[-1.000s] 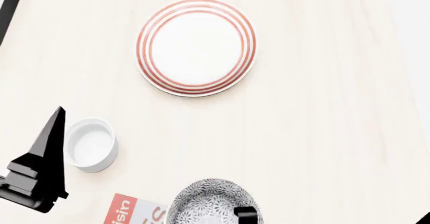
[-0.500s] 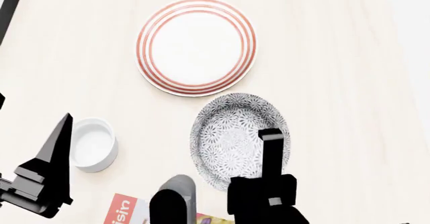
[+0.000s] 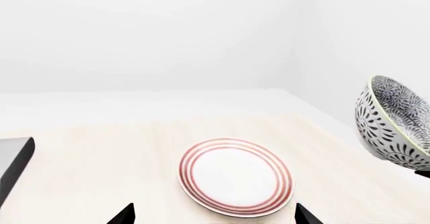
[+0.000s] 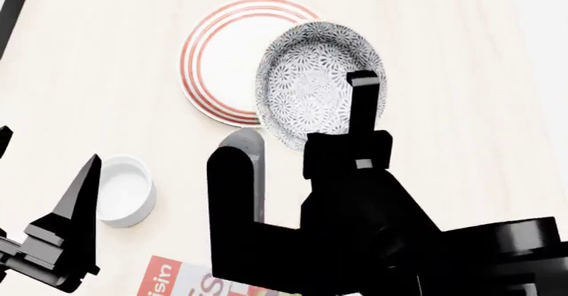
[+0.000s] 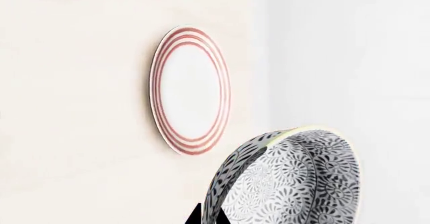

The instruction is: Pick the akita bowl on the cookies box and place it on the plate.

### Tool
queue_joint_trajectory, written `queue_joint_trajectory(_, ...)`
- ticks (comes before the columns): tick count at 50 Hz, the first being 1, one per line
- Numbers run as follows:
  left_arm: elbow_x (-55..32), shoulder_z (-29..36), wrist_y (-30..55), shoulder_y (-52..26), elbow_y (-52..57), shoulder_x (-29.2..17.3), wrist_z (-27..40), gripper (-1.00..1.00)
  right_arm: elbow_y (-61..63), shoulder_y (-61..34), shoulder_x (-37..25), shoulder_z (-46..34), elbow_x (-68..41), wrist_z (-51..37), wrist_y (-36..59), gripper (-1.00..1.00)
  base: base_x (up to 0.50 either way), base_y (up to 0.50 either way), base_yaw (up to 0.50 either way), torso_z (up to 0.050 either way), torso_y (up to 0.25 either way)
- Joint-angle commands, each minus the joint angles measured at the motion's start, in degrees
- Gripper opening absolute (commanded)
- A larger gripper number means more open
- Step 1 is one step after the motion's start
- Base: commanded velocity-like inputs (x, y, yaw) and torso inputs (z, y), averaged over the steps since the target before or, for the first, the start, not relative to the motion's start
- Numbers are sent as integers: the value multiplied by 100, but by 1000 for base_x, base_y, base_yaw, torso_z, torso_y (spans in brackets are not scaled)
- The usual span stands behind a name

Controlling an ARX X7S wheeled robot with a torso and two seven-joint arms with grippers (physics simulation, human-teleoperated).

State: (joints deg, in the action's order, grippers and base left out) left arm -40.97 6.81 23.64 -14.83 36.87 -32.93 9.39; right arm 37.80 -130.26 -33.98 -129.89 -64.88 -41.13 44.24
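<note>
The akita bowl point(image 4: 310, 76) hangs tilted in the air, and in the head view it covers the right part of the plate point(image 4: 217, 63). My right gripper point(image 4: 361, 93) is shut on the bowl's near rim, one finger inside and one outside. In the right wrist view the gripper point(image 5: 209, 215) pinches the bowl point(image 5: 295, 183) wall, with the plate point(image 5: 190, 90) beyond. The left wrist view has the bowl point(image 3: 393, 126) raised at the side of the plate point(image 3: 235, 176). A corner of the cookies box point(image 4: 177, 281) shows at the bottom edge, mostly hidden by my right arm. My left gripper point(image 3: 213, 216) is open and holds nothing.
A small plain white cup point(image 4: 122, 191) stands beside my left gripper point(image 4: 44, 183) at the near left. A dark flat object point(image 4: 10, 10) lies at the table's far left edge. The table's right edge runs well away from the bowl.
My right gripper has lifted the bowl off the box and carried it away from me, from the bottom edge to over the plate's right side. The left gripper shifted slightly.
</note>
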Motion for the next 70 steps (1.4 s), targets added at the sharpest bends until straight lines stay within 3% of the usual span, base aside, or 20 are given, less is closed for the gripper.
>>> queue_joint_trajectory(1, 14, 34, -28, 21, -11, -15, -32, 100, -949, 209, 147, 189, 934, 518, -309, -100, 0, 0, 0, 0, 0)
queue_joint_trajectory(21, 45, 61, -81, 69, -47, -39, -57, 100, -2648, 777, 614, 461, 1627, 1045, -991, -100, 0, 0, 0, 0, 0)
queue_joint_trajectory(32, 132, 133, -164, 93, -128, -27, -136, 100, -4237, 1372, 1084, 651, 2013, 1303, -1557, -100, 0, 0, 0, 0, 0)
queue_joint_trajectory(70, 275, 211, -427, 245, -132, -98, -327, 100, -7714, 3014, 2685, 751, 2875, 2041, -2799, -100, 0, 0, 0, 0, 1)
